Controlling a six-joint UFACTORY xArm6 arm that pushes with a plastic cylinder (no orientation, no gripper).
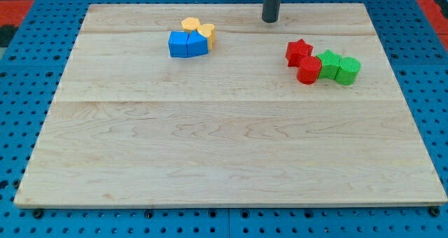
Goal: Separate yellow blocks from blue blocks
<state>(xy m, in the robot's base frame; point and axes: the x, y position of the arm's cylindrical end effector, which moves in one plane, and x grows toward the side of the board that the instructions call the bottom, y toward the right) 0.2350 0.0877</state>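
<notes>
**Yellow and blue blocks in contact near the desk's top edge; tip clear of both**

The desk, a pale wooden board on a blue pegboard, carried two clusters of blocks, both in the upper part of the view and well apart from each other.

Left cluster: two blue blocks and two yellow blocks packed together. The blue cube sat at the view's left, touching a second blue block at its right; the shape of that second one was hard to make out, possibly a wedge or a cube seen corner-on. Just above them lay a flat yellow block, roughly hexagonal, and beside it, toward the view's right, a second yellow block with a rounded outline. Both yellow blocks touched, or very nearly touched, the blue pair.

Right cluster: a red star-shaped block, a second red block just below it, then a green block and a green cylinder in a row toward the view's right, all touching.

My tip stood near the top edge of the desk, between the two clusters, to the view's right of the yellow blocks and touching no block. The rod carried no jaws, so there was no clenched or released state to record.
</notes>
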